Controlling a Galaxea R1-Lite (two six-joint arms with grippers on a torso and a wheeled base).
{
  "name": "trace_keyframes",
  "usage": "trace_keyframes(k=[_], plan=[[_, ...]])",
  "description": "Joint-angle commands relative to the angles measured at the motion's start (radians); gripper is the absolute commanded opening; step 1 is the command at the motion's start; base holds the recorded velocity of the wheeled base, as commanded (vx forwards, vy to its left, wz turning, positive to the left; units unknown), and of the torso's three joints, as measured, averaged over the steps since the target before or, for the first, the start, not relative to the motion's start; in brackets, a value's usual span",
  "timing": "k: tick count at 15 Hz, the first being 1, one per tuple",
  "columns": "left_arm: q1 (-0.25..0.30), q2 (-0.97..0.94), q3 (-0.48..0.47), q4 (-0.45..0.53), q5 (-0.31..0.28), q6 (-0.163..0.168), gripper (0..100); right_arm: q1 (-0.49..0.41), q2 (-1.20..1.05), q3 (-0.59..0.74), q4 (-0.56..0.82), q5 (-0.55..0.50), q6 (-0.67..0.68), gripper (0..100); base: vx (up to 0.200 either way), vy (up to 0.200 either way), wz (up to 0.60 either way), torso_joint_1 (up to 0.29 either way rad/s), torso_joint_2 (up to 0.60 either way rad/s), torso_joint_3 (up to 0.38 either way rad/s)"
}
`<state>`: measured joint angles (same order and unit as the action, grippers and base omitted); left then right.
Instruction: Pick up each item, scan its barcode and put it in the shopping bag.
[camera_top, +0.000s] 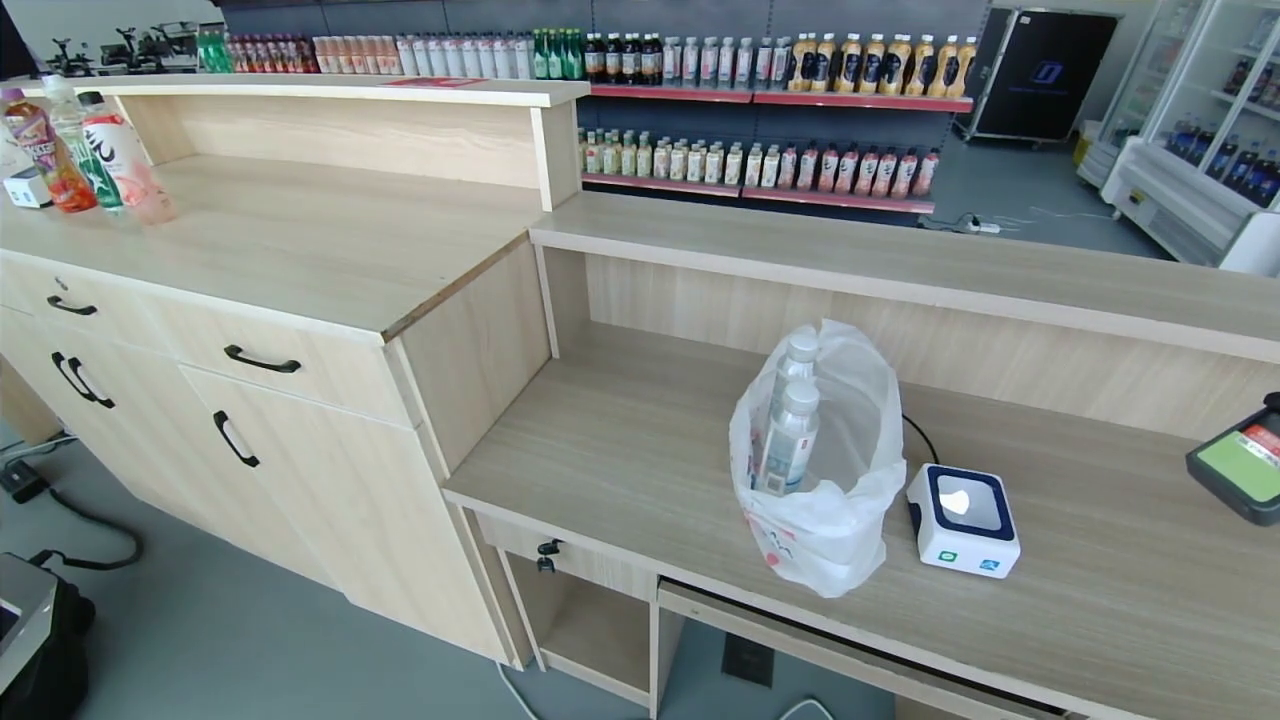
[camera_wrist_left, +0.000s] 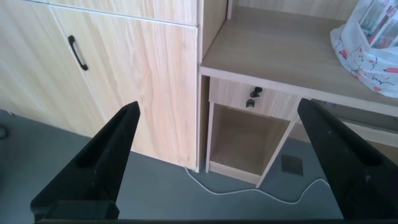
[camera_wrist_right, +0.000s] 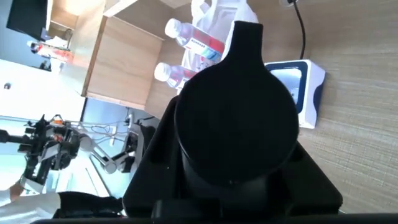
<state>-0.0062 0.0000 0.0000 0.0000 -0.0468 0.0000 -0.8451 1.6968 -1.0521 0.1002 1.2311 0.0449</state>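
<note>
Three drink bottles (camera_top: 90, 150) are not yet bagged. They stand together on the raised counter (camera_top: 300, 250), well apart from the shopping bag (camera_top: 820, 470) and off to its left, with a small white box (camera_top: 27, 187) just beside them. Treat them as full plastic: some weight, smooth round walls, likely slippery, and they'll dent if you squeeze hard. Take each around the labelled mid-body, below the shoulder, and keep it upright. The barcode is presumably on the label wrap, so turn that toward the scanner (camera_top: 962, 520), just right of the bag. The bag is thin soft film with its mouth open, propped mostly by the two white-capped bottles (camera_top: 790, 430) inside. It could fold or tip if nudged, so drop in from above. The left gripper (camera_wrist_left: 217, 106) is spread wide, holding nothing, well above the table top and left of the bag, facing the cabinet front. The right gripper (camera_wrist_right: 245, 43) hangs over the bag and scanner; it is partly closed, most likely on something it holds. Labels are red-orange, green and pink-white, and the bag has red print. No writing is legible.
</note>
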Motion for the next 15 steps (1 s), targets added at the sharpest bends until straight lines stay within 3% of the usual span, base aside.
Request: trace_keyframes(k=[1, 6, 15], plan=[[0.0, 0.002, 0.0, 0.0, -0.001, 0.0, 100, -0.029, 0.072, -0.009, 0.001, 0.008, -0.022, 0, 0.0, 0.0, 0.0, 0.0, 0.0, 0.0], [0.0, 0.002, 0.0, 0.0, -0.001, 0.0, 100, -0.04, 0.119, -0.035, -0.001, 0.084, -0.026, 0, 0.0, 0.0, 0.0, 0.0, 0.0, 0.0], [0.0, 0.002, 0.0, 0.0, 0.001, 0.0, 100, -0.032, 0.156, -0.022, 0.001, 0.082, -0.089, 0, 0.0, 0.0, 0.0, 0.0, 0.0, 0.0]])
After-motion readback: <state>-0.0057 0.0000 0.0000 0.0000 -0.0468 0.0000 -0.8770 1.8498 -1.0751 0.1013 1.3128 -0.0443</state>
